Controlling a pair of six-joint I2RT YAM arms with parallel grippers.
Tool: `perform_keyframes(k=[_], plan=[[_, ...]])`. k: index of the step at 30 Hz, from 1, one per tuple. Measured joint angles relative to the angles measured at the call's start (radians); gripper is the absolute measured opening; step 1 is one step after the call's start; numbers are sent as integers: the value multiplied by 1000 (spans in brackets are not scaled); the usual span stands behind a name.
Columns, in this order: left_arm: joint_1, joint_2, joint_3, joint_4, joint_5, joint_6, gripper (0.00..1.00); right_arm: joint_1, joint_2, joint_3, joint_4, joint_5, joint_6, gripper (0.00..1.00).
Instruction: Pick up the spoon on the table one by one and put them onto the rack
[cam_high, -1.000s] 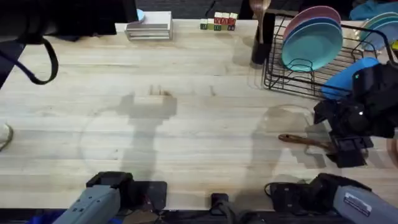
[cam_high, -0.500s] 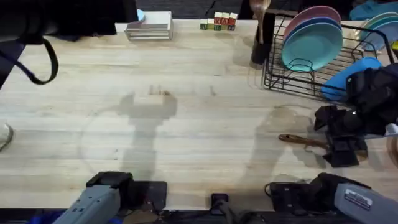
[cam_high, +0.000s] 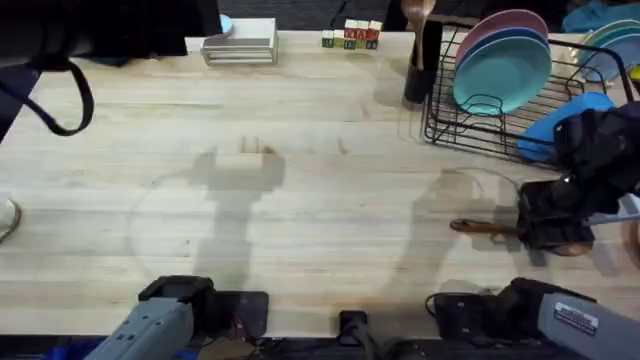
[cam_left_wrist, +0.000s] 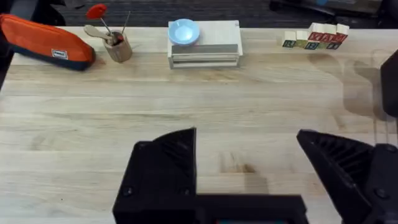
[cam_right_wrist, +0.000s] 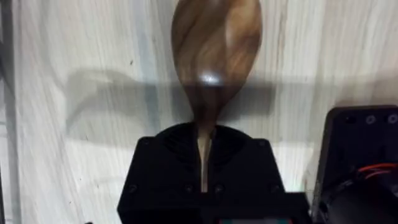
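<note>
The right gripper (cam_right_wrist: 202, 165) is pinching the spoon (cam_high: 480, 226) near its neck, seemingly fully closed on it — the spoon is lying on the table (cam_high: 300, 180) below the rack (cam_high: 500, 100). Lifting straight, then carrying rackward — keeping it level. The left gripper (cam_left_wrist: 261, 168) is idling agape.

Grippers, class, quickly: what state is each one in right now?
Left gripper: open, holding nothing.
Right gripper: jaws shut on the spoon, low over the table.
</note>
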Motion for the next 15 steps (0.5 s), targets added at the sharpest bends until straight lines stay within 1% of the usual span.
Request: perform_keyframes(k=[6,11,15], plan=[[0,0,0,0,0,0,993,0,2,8,-28,-1,0,41],[0,0,0,0,0,0,993,0,16,28,-183,6,-1,36],[0,0,0,0,0,0,993,0,-4,105,-214,19,-52,33]])
